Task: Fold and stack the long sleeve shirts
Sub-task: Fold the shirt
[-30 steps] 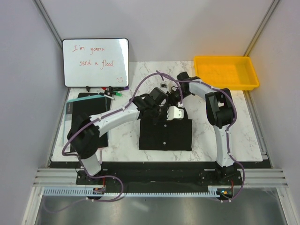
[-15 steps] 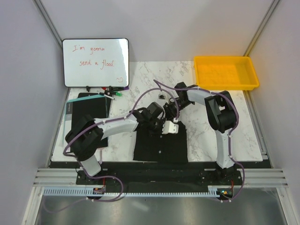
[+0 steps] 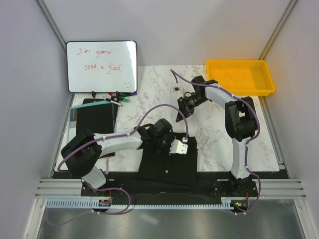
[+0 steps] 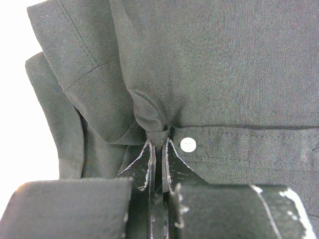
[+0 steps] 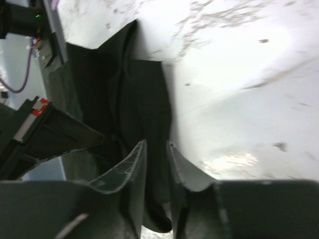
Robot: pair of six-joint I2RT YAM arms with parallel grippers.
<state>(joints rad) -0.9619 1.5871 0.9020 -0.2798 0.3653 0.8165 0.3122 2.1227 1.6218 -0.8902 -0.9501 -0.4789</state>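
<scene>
Cloth beside a pale button (image 4: pixel 188 145) is being pinched by the closed left end effector (image 4: pixel 159 143), likely for dragging the black shirt (image 3: pixel 167 167), which is lying at the near edge of the worktop (image 3: pixel 214 134); the right end effector (image 5: pixel 156 149) is hovering farther back, slightly parted and empty.

Black long sleeve shirt (image 3: pixel 168 164): folded to a rough rectangle, lying at the table (image 3: pixel 214 134) near edge (one pale button (image 4: pixel 188 145) showing), cloth puckered beside it.
</scene>
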